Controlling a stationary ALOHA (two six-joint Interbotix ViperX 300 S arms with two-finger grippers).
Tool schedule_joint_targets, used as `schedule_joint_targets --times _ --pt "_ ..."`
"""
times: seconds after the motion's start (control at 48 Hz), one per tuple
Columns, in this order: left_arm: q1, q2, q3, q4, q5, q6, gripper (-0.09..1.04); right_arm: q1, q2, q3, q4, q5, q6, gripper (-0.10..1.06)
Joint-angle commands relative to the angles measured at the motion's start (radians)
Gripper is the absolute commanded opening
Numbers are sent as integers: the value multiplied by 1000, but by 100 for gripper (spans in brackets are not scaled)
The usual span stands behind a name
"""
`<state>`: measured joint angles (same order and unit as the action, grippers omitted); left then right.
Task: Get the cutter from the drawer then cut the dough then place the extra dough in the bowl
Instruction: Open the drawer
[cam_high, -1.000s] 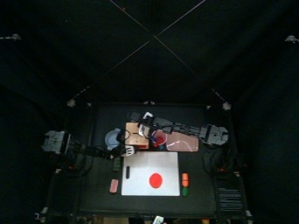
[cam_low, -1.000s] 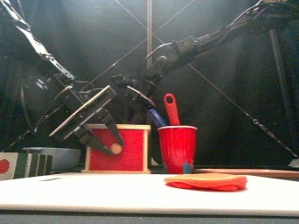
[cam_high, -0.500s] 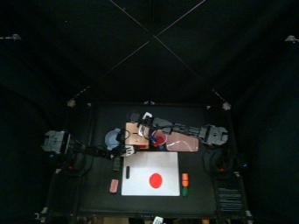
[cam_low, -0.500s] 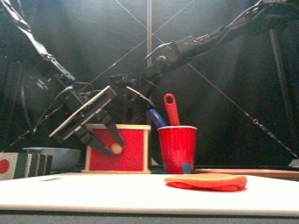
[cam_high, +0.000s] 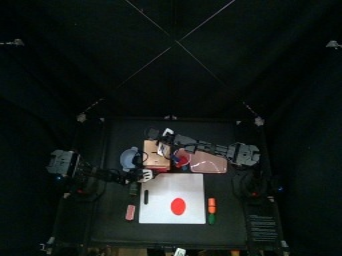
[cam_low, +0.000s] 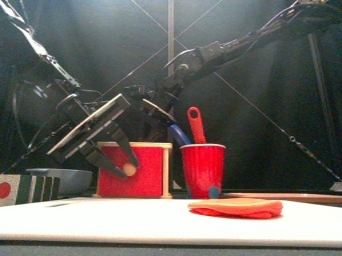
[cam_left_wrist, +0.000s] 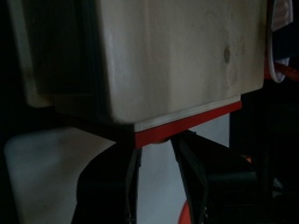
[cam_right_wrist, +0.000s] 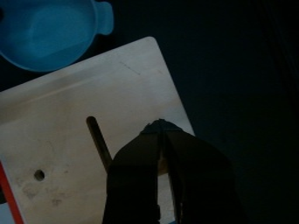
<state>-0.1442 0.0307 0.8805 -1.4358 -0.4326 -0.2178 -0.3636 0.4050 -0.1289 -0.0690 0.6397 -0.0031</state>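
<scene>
Two hands at the box (cam_left_wrist: 152, 52): left hand (cam_left_wrist: 160, 150) parted at the drawer front (cam_left_wrist: 193, 122) edge; right hand (cam_right_wrist: 160, 129) closed above its top, bowl (cam_right_wrist: 52, 31) beyond.

A white cutting board (cam_high: 160, 190) lies at the middle of the counter (cam_high: 118, 195), with a round red dough disc (cam_high: 177, 207) on it. Behind the board, close together, sit a blue-grey bowl (cam_high: 128, 160), a pale wooden box (cam_high: 158, 155) and a red cup (cam_high: 182, 158). Small toy foods (cam_high: 211, 207) lie just beside the board's right edge.
</scene>
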Motion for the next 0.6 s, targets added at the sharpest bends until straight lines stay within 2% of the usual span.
schedule_joint_targets --times 0.021,0.604 --pt "-54 -3 -6 -29 3 0 60 3 -11 -5 5 3 2 4" --pt "-184 -3 -55 -94 -41 2 60 14 -2 -5 9 6 14 4"
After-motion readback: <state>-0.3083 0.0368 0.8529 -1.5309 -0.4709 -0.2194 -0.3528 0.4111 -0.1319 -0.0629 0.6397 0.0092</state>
